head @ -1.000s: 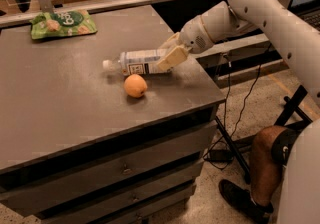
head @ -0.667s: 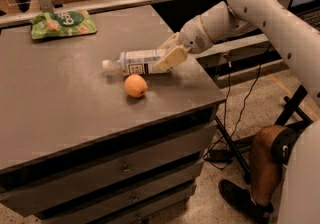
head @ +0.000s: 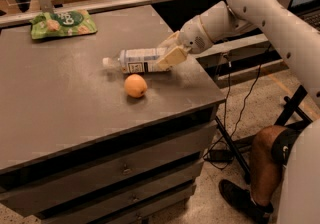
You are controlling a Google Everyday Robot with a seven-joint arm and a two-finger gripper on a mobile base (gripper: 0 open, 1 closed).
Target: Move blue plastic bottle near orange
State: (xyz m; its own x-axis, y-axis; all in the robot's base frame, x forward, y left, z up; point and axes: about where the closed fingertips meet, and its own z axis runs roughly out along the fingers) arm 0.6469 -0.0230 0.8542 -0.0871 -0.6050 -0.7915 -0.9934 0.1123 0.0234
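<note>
Your blue plastic bottle [head: 136,60] lies on its side on the bench [head: 65,108], just behind the orange [head: 135,86]. There's a narrow gap between the two, so they're not touching. White cap end sits behind and left of the orange; base end sits behind and right of it.

Claw [head: 166,52] is at that base end, behind and to the right of the orange. Its cream fingers [head: 173,56] are opening around the bottle, one on the near side and one on the far side. The bottle's lower side looks to rest on the bench top. The white arm [head: 250,3] reaches in from the right, well beyond the orange and past the bench edge.

The orange sits alone on the grey surface, back from the front edge.

A green snack bag [head: 62,23] lies flat well behind and left of the orange, by the back edge. Drawers [head: 125,168] run across the bench front, below the orange. A person's leg [head: 265,150] and dark shoe show on the floor, low and right of the orange.
</note>
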